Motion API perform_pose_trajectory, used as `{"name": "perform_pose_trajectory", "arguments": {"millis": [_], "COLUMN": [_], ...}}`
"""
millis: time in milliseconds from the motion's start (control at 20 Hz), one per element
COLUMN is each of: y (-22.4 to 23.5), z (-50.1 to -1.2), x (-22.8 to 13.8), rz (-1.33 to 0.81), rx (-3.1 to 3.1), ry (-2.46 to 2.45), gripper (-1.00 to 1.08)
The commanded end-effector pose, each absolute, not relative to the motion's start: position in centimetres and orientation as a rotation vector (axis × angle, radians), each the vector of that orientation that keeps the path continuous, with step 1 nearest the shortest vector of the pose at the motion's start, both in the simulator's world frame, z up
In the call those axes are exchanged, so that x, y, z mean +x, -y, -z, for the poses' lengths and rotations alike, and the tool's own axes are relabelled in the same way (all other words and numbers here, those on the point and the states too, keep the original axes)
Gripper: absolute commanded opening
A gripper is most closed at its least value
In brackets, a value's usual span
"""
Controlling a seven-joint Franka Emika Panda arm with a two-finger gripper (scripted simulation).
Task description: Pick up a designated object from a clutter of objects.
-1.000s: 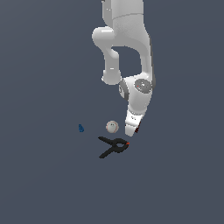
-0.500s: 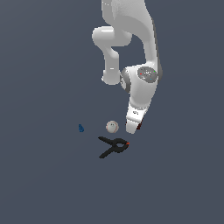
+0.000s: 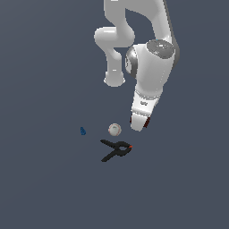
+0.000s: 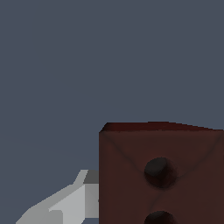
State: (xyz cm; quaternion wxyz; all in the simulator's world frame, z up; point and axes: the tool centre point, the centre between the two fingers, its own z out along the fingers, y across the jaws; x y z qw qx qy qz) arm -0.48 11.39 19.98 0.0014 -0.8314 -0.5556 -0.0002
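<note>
The designated object [image 4: 162,175], a dark red-brown brick with dark round holes, fills much of the wrist view, very close to the camera. One pale grey finger [image 4: 65,205] lies against its side. In the exterior view my gripper [image 3: 138,127] points down just to the right of the white ball [image 3: 115,129] and above the black clamp [image 3: 115,150]. Only thin dark red slivers of the brick [image 3: 131,120] show at the hand's edges there. The jaws appear closed on the brick; the second finger is hidden.
The clutter of objects lies on the dark grey floor: the white ball, the black clamp with its orange-red tip [image 3: 130,146] and a tiny blue piece [image 3: 82,131] at the exterior view's left. The white arm [image 3: 152,67] towers above the hand.
The wrist has turned and the hand has shifted slightly up and towards the exterior view's right. Ball, clamp and blue piece have stayed where they were.
</note>
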Motion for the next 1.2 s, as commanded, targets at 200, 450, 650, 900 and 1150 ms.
{"name": "perform_pose_trajectory", "arguments": {"millis": [200,450,650,900,1150], "y": [-11.1,-10.8,-10.6,-10.5,-10.3], "z": [-26.4,-31.2,-34.7,-38.4,-41.1], "x": [1.4,3.0,4.2,5.5,6.5], "rz": [0.002,0.002,0.001,0.001,0.001], "rx": [-2.609,-2.610,-2.611,-2.612,-2.613], "ry": [1.744,1.744,1.743,1.743,1.742], "gripper": [-1.00,-1.00,-1.00,-1.00,-1.00]}}
